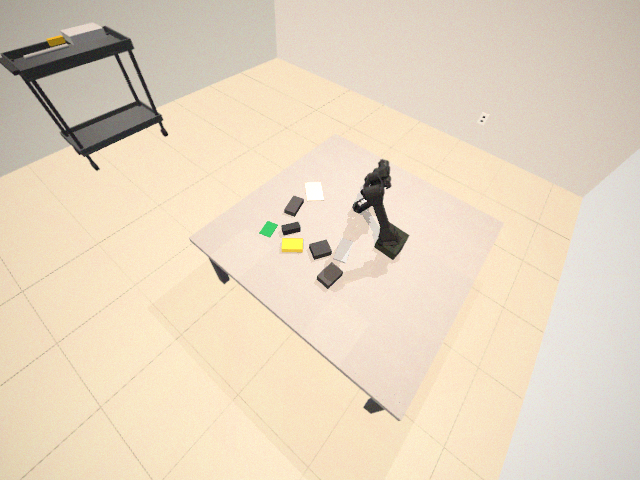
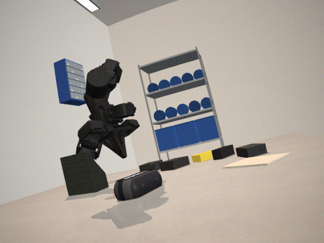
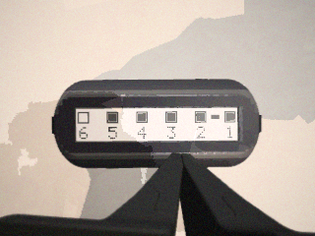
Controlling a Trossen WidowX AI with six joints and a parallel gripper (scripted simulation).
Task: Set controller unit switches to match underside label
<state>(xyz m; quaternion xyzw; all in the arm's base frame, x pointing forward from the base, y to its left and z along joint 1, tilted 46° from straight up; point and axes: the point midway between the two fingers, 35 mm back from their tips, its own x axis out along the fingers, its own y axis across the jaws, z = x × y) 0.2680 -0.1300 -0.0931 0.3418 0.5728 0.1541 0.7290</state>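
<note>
You were at the label-reading step: claw (image 3: 180,159) pinched closed on nothing, unit (image 3: 157,123) flipped label-up on the bench directly below it. Squares 1–5 filled, 6 empty. Next you needed to flip it back, then press switches.

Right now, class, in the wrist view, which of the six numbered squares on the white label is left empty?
The square above the 6, at the left end of the white label; the other five are filled.

Worktop (image 1: 423,330) with arm (image 1: 379,206) and scattered blocks
Green card (image 1: 268,228), yellow block (image 1: 292,244) and white sheet (image 1: 313,190) lie left of the arm; cart (image 1: 77,49) far left.
</note>
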